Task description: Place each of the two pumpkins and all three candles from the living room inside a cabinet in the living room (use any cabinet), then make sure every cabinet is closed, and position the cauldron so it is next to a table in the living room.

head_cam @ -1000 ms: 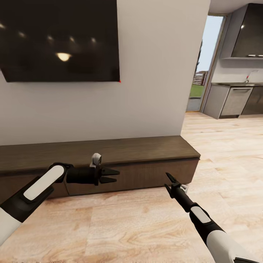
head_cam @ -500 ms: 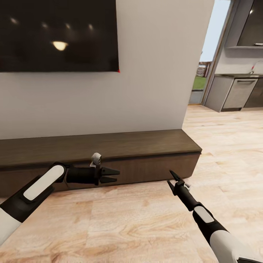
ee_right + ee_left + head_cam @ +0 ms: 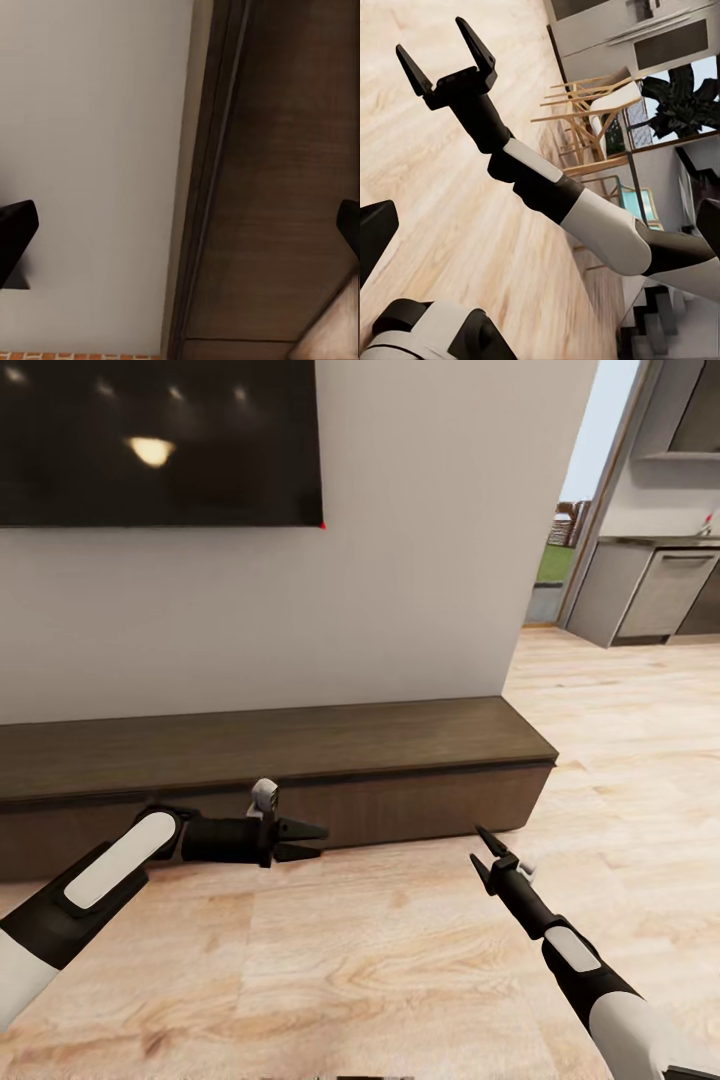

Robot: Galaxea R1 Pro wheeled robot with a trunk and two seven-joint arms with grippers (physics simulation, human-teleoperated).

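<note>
The long dark-brown cabinet (image 3: 300, 745) runs along the wall, and the drawer fronts I can see are closed. My left gripper (image 3: 320, 841) hovers just in front of its lower face, open and empty, pointing right. My right gripper (image 3: 477, 845) is open and empty above the floor, aimed at the cabinet's right part. The left wrist view looks across at the right gripper (image 3: 431, 37), its fingers spread. The right wrist view faces the cabinet (image 3: 285, 187) and the wall above it at close range. The pumpkins, candles, cauldron and table are out of view.
A large black TV (image 3: 160, 440) hangs on the grey wall above the cabinet. Light wood floor (image 3: 350, 960) spreads in front. Past the cabinet's right end, an opening leads to a kitchen with grey units (image 3: 660, 595). Wooden chairs (image 3: 585, 112) stand off to my right.
The whole head view has shifted: the cabinet and wall look higher in the picture, so the camera tilted down. Both grippers stay open in nearly the same pose.
</note>
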